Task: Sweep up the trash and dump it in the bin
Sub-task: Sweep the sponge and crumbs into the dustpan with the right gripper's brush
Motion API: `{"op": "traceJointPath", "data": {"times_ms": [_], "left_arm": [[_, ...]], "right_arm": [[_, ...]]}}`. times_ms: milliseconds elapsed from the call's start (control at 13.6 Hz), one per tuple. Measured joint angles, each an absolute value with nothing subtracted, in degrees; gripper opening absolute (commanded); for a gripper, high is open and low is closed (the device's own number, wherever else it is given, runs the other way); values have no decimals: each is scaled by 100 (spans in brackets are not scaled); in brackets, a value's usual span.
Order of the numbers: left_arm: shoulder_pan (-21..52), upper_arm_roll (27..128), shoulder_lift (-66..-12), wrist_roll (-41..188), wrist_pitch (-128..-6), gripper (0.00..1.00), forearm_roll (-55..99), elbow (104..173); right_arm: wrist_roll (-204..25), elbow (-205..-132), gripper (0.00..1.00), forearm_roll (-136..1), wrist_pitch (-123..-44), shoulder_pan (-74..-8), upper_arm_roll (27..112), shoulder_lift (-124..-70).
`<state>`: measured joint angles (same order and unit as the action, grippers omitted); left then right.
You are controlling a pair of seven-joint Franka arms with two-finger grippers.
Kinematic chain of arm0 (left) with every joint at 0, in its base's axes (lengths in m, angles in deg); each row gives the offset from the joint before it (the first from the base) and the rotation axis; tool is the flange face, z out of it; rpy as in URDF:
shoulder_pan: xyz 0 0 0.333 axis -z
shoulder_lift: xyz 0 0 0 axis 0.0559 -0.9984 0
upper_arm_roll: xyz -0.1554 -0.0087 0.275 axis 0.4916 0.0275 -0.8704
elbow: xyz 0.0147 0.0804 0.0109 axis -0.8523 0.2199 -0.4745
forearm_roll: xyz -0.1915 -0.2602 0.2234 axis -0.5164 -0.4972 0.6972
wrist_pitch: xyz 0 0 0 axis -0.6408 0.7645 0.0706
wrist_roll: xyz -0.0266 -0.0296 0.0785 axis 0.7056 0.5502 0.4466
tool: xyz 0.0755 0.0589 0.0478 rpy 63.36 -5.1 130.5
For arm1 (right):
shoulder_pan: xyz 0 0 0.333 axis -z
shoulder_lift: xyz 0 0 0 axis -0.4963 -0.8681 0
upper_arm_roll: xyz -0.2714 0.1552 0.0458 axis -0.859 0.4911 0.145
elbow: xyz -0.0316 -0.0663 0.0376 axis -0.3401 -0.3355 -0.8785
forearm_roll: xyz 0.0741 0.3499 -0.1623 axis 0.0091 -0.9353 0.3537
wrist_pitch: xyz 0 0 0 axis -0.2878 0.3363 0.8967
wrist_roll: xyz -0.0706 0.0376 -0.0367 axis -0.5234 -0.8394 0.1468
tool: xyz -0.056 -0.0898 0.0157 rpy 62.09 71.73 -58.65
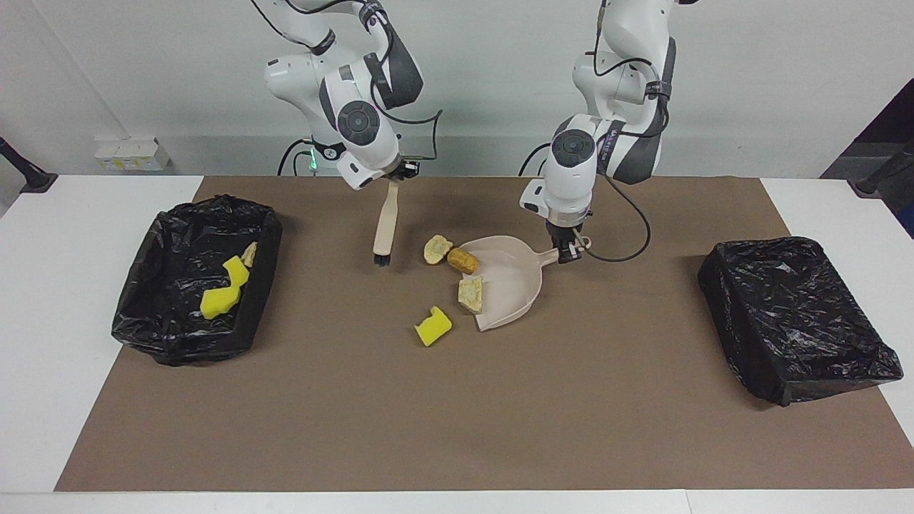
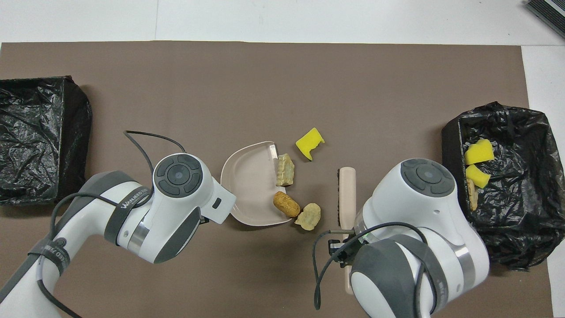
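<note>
The right gripper [image 1: 395,178], at upper centre of the facing view, has its fingers closed on the handle of a beige brush [image 1: 384,223] that hangs bristles-down over the brown mat [image 1: 457,414], clear of the scraps. The left gripper [image 1: 568,251], just right of centre in that view, has its fingers clamped on the handle of a beige dustpan [image 1: 510,285], which lies on the mat.

At the dustpan's open mouth sit three pieces of trash. A pale lump [image 1: 470,293] rests on the lip. An orange-brown piece [image 1: 462,260] touches the rim, with a beige lump [image 1: 435,249] just beside it on the mat. A yellow sponge chunk [image 1: 433,326] lies apart, lower in the frame.

At the left of the facing view, a black-lined bin [image 1: 143,314] holds two yellow chunks [image 1: 223,289] and a pale scrap [image 1: 250,253]. A second black-lined bin [image 1: 792,318] stands at the right.
</note>
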<state>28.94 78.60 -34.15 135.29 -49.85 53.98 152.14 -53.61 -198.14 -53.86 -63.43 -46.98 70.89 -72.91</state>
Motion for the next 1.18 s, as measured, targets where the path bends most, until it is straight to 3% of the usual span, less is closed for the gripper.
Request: {"op": "traceJointPath", "data": {"times_ms": [368, 810, 1031, 1178], "left_arm": [[2897, 7858, -3415, 14238, -4985, 0, 5398, 15230], [2908, 7881, -3411, 14336, -4988, 0, 5399, 15246], [2908, 7880, -3409, 14336, -5012, 0, 5400, 15258], [2906, 7875, -3405, 14328, -5042, 0, 5400, 15279]], "right_arm": [[-4880, -20101, 0, -6249, -7997, -5385, 7133, -7853], [-4863, -19759, 0, -7934, -9108, -5809, 7140, -8249], [-4880, -19249, 0, -8132, -9177, -5872, 7139, -8557], [-5065, -19028, 0, -8007, -8769, -5859, 7114, -8556]]}}
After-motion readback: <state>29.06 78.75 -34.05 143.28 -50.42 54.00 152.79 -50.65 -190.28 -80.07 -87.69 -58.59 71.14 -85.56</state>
